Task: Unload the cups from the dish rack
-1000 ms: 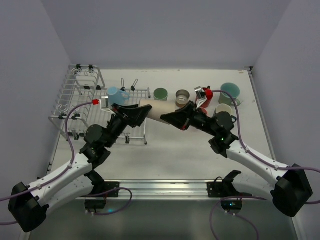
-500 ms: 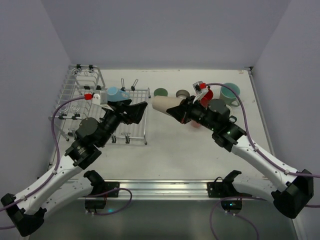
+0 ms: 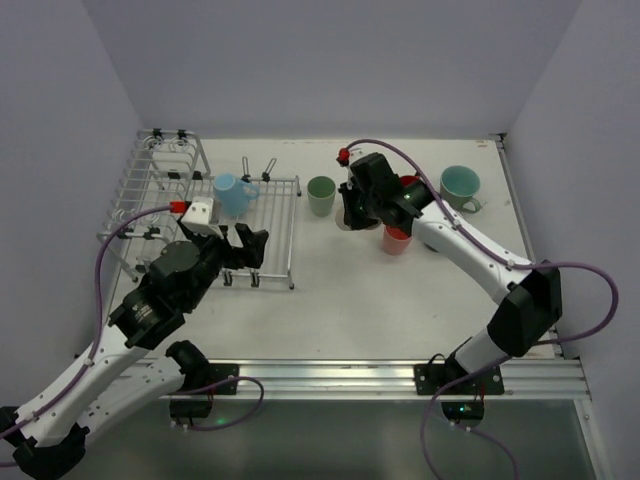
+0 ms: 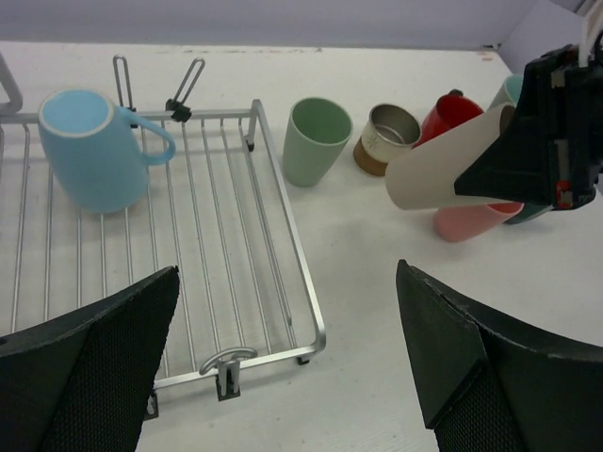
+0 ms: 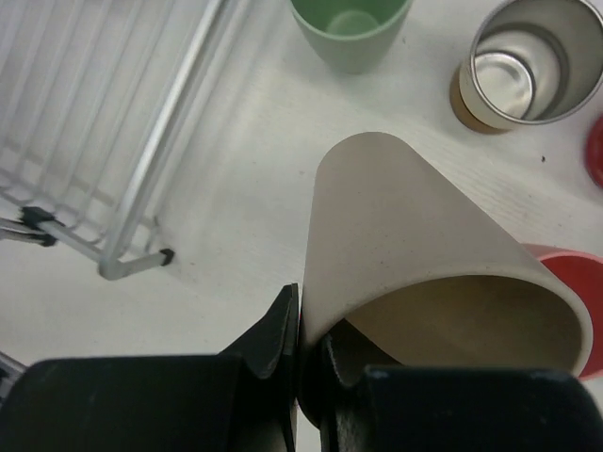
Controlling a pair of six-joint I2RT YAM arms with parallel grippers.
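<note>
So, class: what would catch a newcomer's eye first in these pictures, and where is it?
The right gripper pinches the rim of a tilted beige cup, held over the table near the metallic cup. One light blue mug stands alone on the dish rack's flat tray, with the left gripper open wide above its near edge.

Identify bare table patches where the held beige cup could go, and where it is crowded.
Bare: the wide table strip between the dish rack, the pink cup and the near edge. Crowded: the row from green cup past the metal cup to the teal mug.
</note>
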